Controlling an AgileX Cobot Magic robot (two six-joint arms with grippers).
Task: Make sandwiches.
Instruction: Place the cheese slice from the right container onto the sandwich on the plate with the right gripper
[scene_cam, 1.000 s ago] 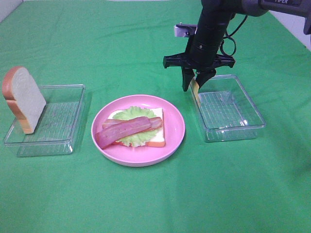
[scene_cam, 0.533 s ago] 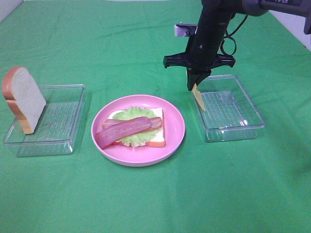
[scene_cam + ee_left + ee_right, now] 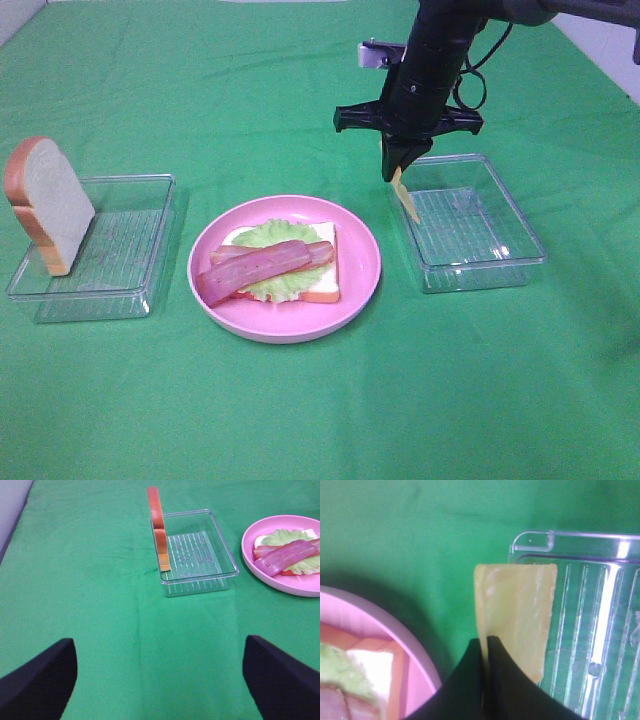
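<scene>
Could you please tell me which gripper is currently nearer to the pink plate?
Right. The right gripper, shut on the cheese slice, hangs just off the rim of the pink plate; the left gripper is open, far back from the plate over the green cloth.

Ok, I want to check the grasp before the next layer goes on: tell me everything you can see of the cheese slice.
The cheese slice is thin, pale yellow, near-rectangular with rounded corners and a faintly mottled, plastic-looking face. It hangs on edge, pinched at one side by the shut right gripper, over one rim of the clear tray, apparently clear of it.
</scene>
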